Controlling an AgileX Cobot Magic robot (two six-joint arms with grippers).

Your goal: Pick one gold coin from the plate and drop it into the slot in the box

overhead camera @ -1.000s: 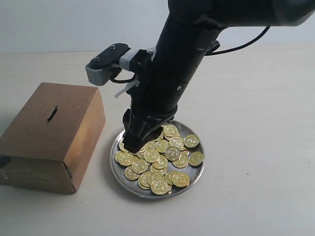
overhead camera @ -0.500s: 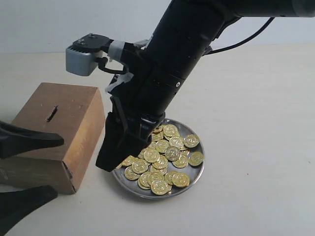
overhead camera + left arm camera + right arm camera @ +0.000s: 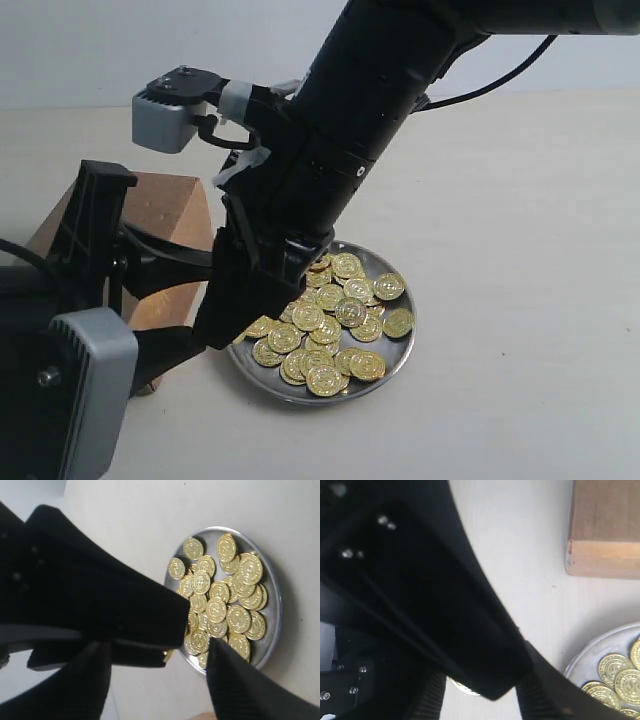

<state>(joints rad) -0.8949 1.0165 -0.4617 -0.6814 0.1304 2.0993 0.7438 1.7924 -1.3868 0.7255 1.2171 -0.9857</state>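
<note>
Pale tabletop (image 3: 520,250), and the left gripper (image 3: 156,650) has swung in, fingers spread wide, masking most of the box (image 3: 170,205) and its slot. Meanwhile the right gripper (image 3: 222,335) has lifted off the plate (image 3: 383,261), seemingly clenched on a gold coin (image 3: 463,686), so the handover to the left gripper comes next.

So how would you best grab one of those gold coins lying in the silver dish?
Pinch it across opposite edges, coming straight down. The coins lie flat and overlapping in the plate, and its raised rim blocks a sideways approach. The coin at the pile's right edge in the exterior view is probably easiest: few neighbours crowd it.
</note>
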